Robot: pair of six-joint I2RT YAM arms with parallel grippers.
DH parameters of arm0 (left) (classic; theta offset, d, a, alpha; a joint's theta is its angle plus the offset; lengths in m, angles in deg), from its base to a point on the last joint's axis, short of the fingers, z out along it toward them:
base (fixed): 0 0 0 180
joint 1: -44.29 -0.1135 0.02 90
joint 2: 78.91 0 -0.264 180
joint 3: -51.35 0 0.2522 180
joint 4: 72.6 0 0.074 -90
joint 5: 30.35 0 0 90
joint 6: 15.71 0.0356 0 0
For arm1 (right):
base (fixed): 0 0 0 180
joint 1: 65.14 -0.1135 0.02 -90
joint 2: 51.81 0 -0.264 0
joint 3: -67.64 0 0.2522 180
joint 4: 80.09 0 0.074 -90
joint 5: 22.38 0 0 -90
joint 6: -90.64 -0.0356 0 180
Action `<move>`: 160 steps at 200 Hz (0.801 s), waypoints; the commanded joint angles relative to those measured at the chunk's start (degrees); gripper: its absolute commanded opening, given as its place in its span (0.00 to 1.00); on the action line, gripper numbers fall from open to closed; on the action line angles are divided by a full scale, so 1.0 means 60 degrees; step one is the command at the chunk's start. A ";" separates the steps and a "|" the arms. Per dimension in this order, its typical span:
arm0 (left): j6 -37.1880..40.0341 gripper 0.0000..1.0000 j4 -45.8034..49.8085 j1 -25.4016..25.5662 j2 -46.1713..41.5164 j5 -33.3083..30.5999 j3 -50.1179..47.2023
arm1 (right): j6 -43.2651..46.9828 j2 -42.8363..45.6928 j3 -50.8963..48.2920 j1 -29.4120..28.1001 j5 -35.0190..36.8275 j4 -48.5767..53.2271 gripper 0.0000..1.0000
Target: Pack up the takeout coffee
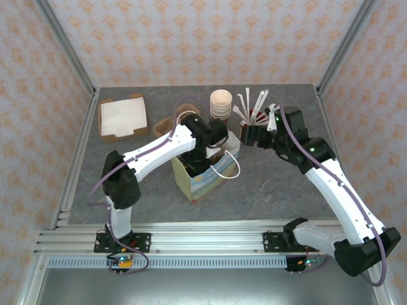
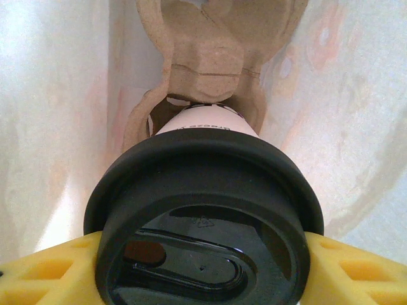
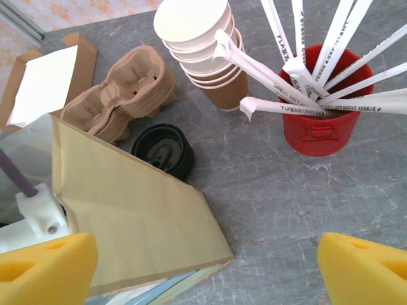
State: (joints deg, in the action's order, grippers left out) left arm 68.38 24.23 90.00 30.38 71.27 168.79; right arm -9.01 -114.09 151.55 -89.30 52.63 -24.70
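Left wrist view: the left gripper [image 2: 203, 279] pinched the takeout coffee [image 2: 203, 210] from 2 sides, with its yellow fingers [image 2: 44, 273] pressed against the flanks of the black lid. I judged the grip was set high so that the cup body hung free below. That way it could go down the narrow paper bag [image 2: 57, 127] without the fingers fouling the walls. The cup was inside the bag, upright, above a pulp carrier [image 2: 213, 57] lying at the bottom. I could not tell whether its base had reached a well of the carrier.

Top external view: the left arm reached down into the bag's open mouth at mid-table, and the white handle [image 1: 230, 166] was draped to one side.

Right wrist view: the right gripper [image 3: 203, 267] was spread wide with nothing between its pads. It hovered just beside the bag, near the red cup [image 3: 318, 124] of stirrers — parked clear, I judged, or ready to steady the bag wall.

The coffee was 1 small cup with a round black plastic lid. The lid had a raised rim, a recessed top and a sip slot. The wall just under the lid read pale, with a line of small print — the lid hid the rest.
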 commanded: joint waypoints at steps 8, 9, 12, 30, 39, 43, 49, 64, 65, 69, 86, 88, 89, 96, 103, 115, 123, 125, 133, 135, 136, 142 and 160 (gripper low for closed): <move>0.0125 0.37 0.0095 -0.0025 0.0124 -0.0274 0.0044 | -0.0093 0.0170 0.0370 0.0064 -0.0349 0.0232 0.89; 0.0123 0.37 0.0091 -0.0028 0.0124 -0.0278 0.0047 | -0.0092 0.0178 0.0375 0.0061 -0.0361 0.0236 0.89; 0.0123 0.37 0.0099 -0.0022 0.0124 -0.0277 0.0044 | -0.0093 0.0171 0.0371 0.0069 -0.0403 0.0239 0.89; 0.0121 0.38 0.0103 -0.0020 0.0111 -0.0281 0.0025 | -0.0095 0.0171 0.0426 0.0059 -0.0635 0.0234 0.88; 0.0121 0.38 0.0113 -0.0027 0.0116 -0.0281 0.0040 | -0.0114 0.0172 0.0423 0.0072 -0.0741 0.0203 0.88; 0.0127 0.38 0.0104 -0.0026 0.0112 -0.0277 0.0025 | -0.0133 0.0170 0.0409 0.0064 -0.0770 0.0193 0.88; 0.0123 0.37 0.0122 -0.0028 0.0111 -0.0280 0.0053 | -0.0131 0.0171 0.0408 0.0070 -0.0809 0.0180 0.88; 0.0106 0.37 0.0136 -0.0021 0.0113 -0.0274 0.0061 | -0.0133 0.0142 0.0391 0.0063 -0.0810 0.0163 0.88; 0.0106 0.37 0.0148 -0.0026 0.0111 -0.0270 0.0062 | -0.0134 0.0141 0.0392 0.0060 -0.0812 0.0165 0.88; 0.0094 0.37 0.0156 -0.0025 0.0114 -0.0276 0.0052 | -0.0133 0.0127 0.0380 0.0069 -0.0801 0.0162 0.88; 0.0078 0.37 0.0165 -0.0024 0.0103 -0.0294 0.0057 | -0.0126 0.0114 0.0349 0.0062 -0.0804 0.0164 0.88; 0.0077 0.37 0.0161 -0.0018 0.0104 -0.0295 0.0062 | -0.0133 0.0105 0.0342 0.0069 -0.0807 0.0166 0.88; 0.0070 0.37 0.0160 -0.0017 0.0099 -0.0303 0.0056 | -0.0134 0.0101 0.0346 0.0063 -0.0810 0.0159 0.88; 0.0070 0.37 0.0163 -0.0021 0.0106 -0.0299 0.0057 | -0.0142 0.0097 0.0338 0.0063 -0.0801 0.0157 0.88; 0.0041 0.37 0.0184 -0.0017 0.0088 -0.0306 0.0053 | -0.0135 0.0097 0.0335 0.0058 -0.0809 0.0154 0.88; 0.0039 0.37 0.0193 -0.0016 0.0103 -0.0321 0.0058 | -0.0143 0.0099 0.0335 0.0066 -0.0799 0.0139 0.87; 0.0033 0.37 0.0195 -0.0017 0.0096 -0.0335 0.0051 | -0.0146 0.0086 0.0335 0.0071 -0.0785 0.0141 0.88; 0.0033 0.37 0.0190 -0.0017 0.0095 -0.0349 0.0053 | -0.0149 0.0083 0.0342 0.0065 -0.0788 0.0146 0.88; 0.0037 0.37 0.0198 -0.0024 0.0098 -0.0380 0.0061 | -0.0148 0.0084 0.0340 0.0071 -0.0796 0.0129 0.88; 0.0038 0.37 0.0202 -0.0018 0.0103 -0.0386 0.0063 | -0.0138 0.0083 0.0336 0.0072 -0.0798 0.0135 0.88; 0.0036 0.37 0.0210 -0.0017 0.0106 -0.0399 0.0064 | -0.0136 0.0083 0.0335 0.0065 -0.0791 0.0129 0.88; 0.0026 0.37 0.0218 -0.0016 0.0112 -0.0434 0.0075 | -0.0128 0.0070 0.0334 0.0071 -0.0787 0.0134 0.88; 0.0019 0.37 0.0251 -0.0018 0.0114 -0.0427 0.0107 | -0.0142 0.0046 0.0302 0.0059 -0.0800 0.0134 0.88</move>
State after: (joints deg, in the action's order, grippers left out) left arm 68.36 24.25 90.00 30.38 71.24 168.79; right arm -9.22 -113.96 152.05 -89.30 48.07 -24.11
